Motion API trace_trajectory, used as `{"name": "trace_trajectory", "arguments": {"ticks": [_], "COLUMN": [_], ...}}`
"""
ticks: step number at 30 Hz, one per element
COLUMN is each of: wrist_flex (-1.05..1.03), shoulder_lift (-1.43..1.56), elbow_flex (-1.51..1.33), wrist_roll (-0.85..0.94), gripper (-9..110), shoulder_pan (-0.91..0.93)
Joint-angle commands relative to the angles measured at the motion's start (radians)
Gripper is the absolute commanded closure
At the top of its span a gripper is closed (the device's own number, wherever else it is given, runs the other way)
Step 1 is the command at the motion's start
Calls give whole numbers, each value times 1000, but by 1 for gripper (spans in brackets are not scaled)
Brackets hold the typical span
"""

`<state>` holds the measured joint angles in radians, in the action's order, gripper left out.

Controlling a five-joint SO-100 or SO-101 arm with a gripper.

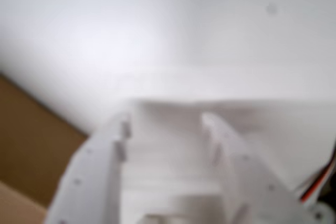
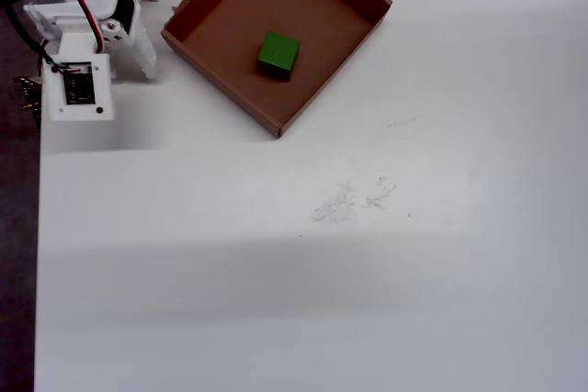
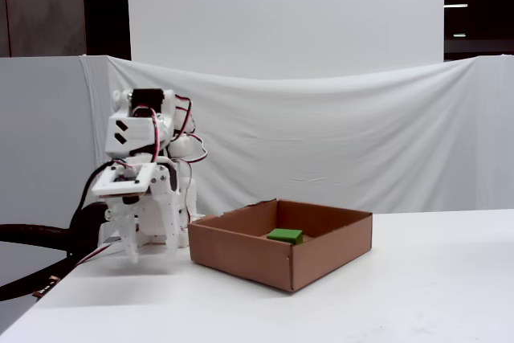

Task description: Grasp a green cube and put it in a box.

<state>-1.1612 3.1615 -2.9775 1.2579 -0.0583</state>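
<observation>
One green cube (image 2: 278, 53) rests inside the brown cardboard box (image 2: 224, 2), near its middle. Beside the box on the white tabletop (image 2: 367, 273), the end effector (image 1: 168, 121) hangs folded down, fingers apart and gripping nothing.

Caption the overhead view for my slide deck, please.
Green cube resting inside the box, arm folded back at the table's corner.
</observation>
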Motion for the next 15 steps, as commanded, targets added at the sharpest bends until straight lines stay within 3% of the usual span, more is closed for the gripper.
{"name": "trace_trajectory", "arguments": {"ticks": [1, 15], "wrist_flex": [-63, -81], "shoulder_lift": [12, 21], "elbow_flex": [6, 6], "wrist_roll": [29, 17], "gripper": [85, 85], "shoulder_pan": [8, 8]}}
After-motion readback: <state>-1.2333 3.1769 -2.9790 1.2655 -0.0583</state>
